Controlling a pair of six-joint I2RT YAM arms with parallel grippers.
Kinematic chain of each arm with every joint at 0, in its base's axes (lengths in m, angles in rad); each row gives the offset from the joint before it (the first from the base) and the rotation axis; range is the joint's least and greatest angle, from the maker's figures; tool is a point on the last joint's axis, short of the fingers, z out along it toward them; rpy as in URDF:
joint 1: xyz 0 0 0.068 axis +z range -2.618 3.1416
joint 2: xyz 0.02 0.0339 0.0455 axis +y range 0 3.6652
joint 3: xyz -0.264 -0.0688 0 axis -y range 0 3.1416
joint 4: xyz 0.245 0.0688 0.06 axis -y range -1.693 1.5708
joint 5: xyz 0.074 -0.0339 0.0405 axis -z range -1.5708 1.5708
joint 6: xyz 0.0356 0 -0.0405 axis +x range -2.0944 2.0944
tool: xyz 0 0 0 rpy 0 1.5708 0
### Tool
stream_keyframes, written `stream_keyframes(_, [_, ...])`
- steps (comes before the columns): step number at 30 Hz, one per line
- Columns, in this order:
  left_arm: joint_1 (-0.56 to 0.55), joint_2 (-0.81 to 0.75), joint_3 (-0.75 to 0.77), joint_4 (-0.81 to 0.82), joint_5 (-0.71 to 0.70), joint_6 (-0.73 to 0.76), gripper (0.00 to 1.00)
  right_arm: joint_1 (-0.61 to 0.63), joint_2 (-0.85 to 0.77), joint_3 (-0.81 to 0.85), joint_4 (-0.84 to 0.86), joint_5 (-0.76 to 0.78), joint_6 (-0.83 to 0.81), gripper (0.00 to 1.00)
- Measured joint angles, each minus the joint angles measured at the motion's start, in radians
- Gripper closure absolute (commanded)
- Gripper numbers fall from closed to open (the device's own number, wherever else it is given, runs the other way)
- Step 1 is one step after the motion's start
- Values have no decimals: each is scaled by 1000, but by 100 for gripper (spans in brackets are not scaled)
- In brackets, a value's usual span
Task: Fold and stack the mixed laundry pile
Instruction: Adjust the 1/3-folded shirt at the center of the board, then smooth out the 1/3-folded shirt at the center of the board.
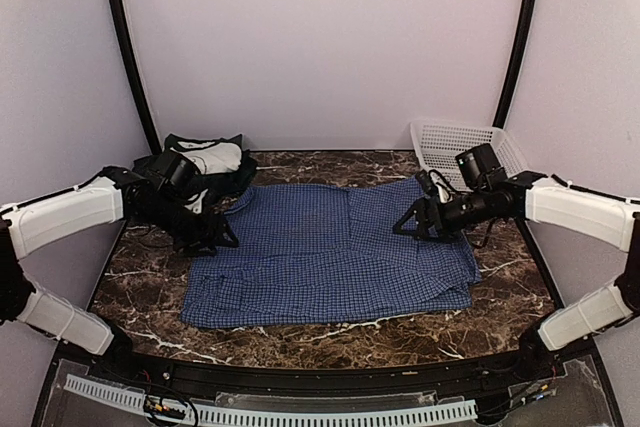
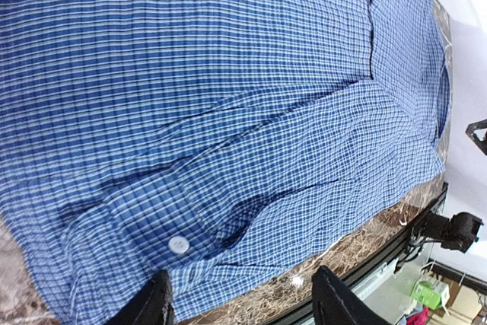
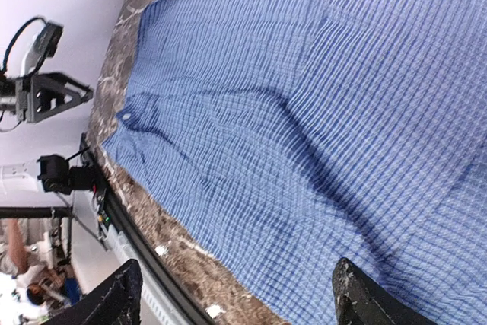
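A blue-and-white check shirt [image 1: 330, 252] lies spread flat across the middle of the dark marble table [image 1: 300, 342]. My left gripper [image 1: 222, 239] hovers over the shirt's left edge, open, with nothing between its fingers [image 2: 156, 304]. A white button [image 2: 178, 245] shows on the shirt [image 2: 228, 97] just ahead of it. My right gripper [image 1: 406, 228] is open too and hangs above the shirt's right part [image 3: 319, 97], holding nothing. The rest of the laundry pile, a white garment with dark green parts [image 1: 207, 161], sits bunched at the back left, partly behind my left arm.
A white lattice basket [image 1: 462, 145] stands at the back right, behind my right arm. The table's front edge [image 1: 300, 372] runs just below the shirt's hem. Curved black poles and pale walls close in the back and sides.
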Motion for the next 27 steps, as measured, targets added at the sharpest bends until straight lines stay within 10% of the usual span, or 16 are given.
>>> stream_keyframes(14, [-98, 246, -43, 278, 92, 8, 41, 40, 149, -161, 29, 37, 71, 25])
stream_keyframes(24, [-98, 253, -12, 292, 90, 37, 39, 34, -134, -24, -200, 211, 62, 61])
stream_keyframes(27, [-101, 273, 34, 291, 80, 52, 38, 50, -161, -45, -234, 218, 129, 58])
